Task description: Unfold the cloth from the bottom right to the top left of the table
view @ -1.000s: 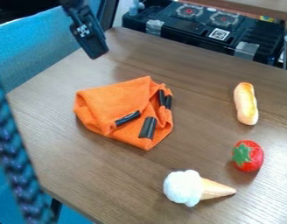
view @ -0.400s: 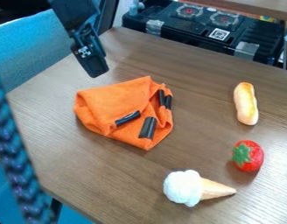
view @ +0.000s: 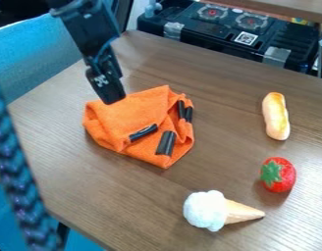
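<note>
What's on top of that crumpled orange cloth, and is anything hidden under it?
Short black strips lie on the crumpled orange cloth. Whether anything is between it and the brown wood-grain table can't be seen; the fabric covers that spot.

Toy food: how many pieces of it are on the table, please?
3: the bread roll at the right, the strawberry below it, and the ice cream cone lower left of the strawberry. The crumpled cloth might hide more.
</note>
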Controlling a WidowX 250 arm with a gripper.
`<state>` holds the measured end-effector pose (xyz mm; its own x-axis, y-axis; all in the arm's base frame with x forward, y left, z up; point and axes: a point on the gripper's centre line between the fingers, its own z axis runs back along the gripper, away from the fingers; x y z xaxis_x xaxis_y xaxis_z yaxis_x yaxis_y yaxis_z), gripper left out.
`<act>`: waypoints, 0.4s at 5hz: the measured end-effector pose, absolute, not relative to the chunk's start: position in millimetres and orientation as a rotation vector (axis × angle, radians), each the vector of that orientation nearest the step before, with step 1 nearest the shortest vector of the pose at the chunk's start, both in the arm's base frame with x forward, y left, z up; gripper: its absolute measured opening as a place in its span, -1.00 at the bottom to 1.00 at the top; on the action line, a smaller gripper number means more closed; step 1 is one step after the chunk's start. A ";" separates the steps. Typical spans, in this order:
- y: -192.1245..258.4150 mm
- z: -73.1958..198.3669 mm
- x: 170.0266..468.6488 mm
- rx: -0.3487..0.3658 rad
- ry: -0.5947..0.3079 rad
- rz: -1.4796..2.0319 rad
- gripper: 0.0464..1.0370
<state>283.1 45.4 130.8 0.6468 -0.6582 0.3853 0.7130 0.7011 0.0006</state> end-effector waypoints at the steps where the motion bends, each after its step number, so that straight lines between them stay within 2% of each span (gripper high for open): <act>1: 29.2 120.7 277.8 0.028 -0.410 -0.733 0.92; 2: 17.4 111.8 275.0 0.228 -0.460 -0.674 0.92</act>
<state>275.0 17.4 111.8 0.6865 -0.6456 0.3345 0.5467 0.7616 0.3479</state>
